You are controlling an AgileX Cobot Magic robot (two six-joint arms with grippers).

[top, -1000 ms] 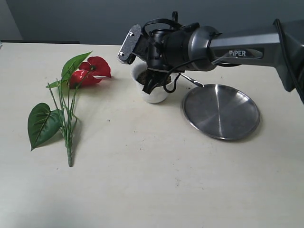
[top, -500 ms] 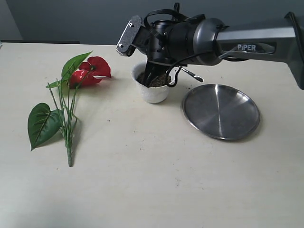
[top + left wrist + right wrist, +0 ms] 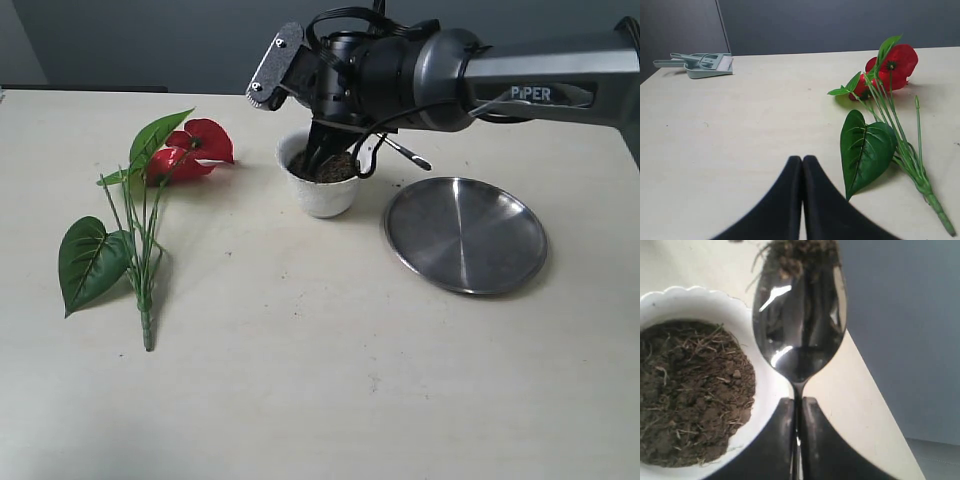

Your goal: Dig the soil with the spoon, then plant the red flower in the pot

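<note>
The white pot (image 3: 322, 195) stands mid-table, filled with dark soil (image 3: 328, 168). My right gripper (image 3: 320, 150) hangs over its rim, shut on the spoon (image 3: 800, 330). The right wrist view shows the shiny bowl beside the pot's scalloped rim (image 3: 762, 390), with a clump of soil (image 3: 800, 252) on its tip. The spoon's handle (image 3: 408, 156) sticks out towards the steel plate. The red flower (image 3: 200, 146) lies flat at the left with its green leaves. My left gripper (image 3: 802, 160) is shut and empty, well above the table with a leaf (image 3: 865, 147) ahead of it; the exterior view does not show it.
A round steel plate (image 3: 466, 234) lies right of the pot. A grey-green dustpan and brush (image 3: 705, 62) sit at a far table edge in the left wrist view. The dark arm (image 3: 540, 85) reaches in from the right.
My right gripper has risen slightly over the pot with the spoon. The flower and plate have not moved.
</note>
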